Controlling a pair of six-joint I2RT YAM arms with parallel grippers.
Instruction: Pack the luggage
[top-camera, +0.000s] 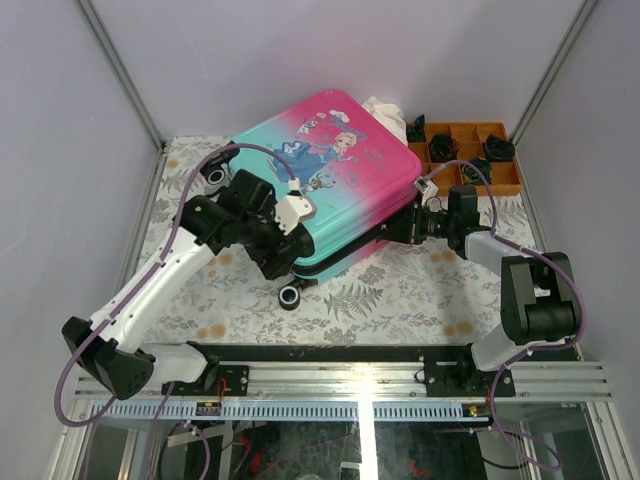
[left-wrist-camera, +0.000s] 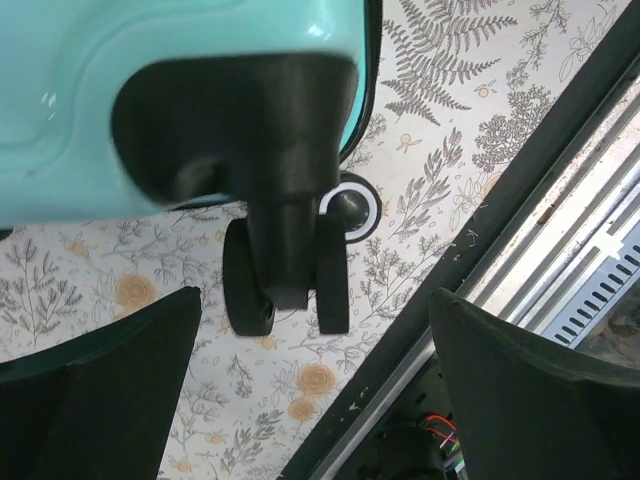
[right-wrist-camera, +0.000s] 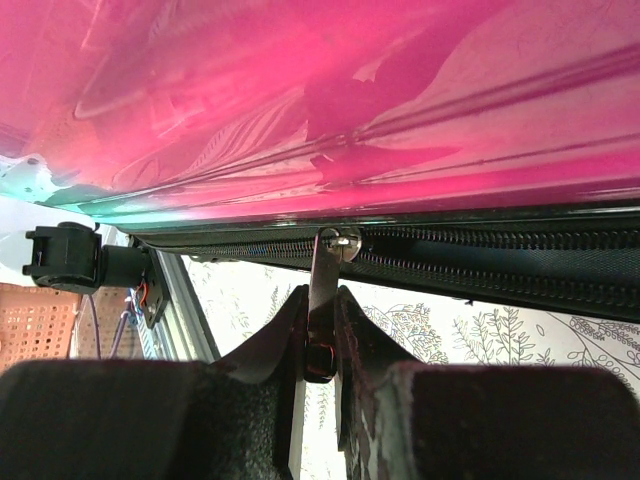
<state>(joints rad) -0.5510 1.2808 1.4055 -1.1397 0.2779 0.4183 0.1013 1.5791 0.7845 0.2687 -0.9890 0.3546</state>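
The luggage (top-camera: 330, 175), a pink-to-teal hard shell with a princess print, lies closed and flat on the table. Its teal corner (left-wrist-camera: 150, 80) and a black double wheel (left-wrist-camera: 285, 285) fill the left wrist view. My left gripper (top-camera: 283, 258) is open and empty at that teal near corner, its fingers (left-wrist-camera: 100, 390) apart just short of the wheel. My right gripper (top-camera: 408, 226) is at the pink end's edge, shut on the metal zipper pull (right-wrist-camera: 322, 285) of the black zipper (right-wrist-camera: 480, 262) under the pink shell (right-wrist-camera: 350, 90).
An orange compartment tray (top-camera: 470, 150) with dark items stands at the back right. A white cloth (top-camera: 385, 110) sticks out behind the luggage. A luggage wheel (top-camera: 290, 297) sits by the near corner and another (top-camera: 215, 172) at the left. The rail (top-camera: 350, 365) runs along the near edge.
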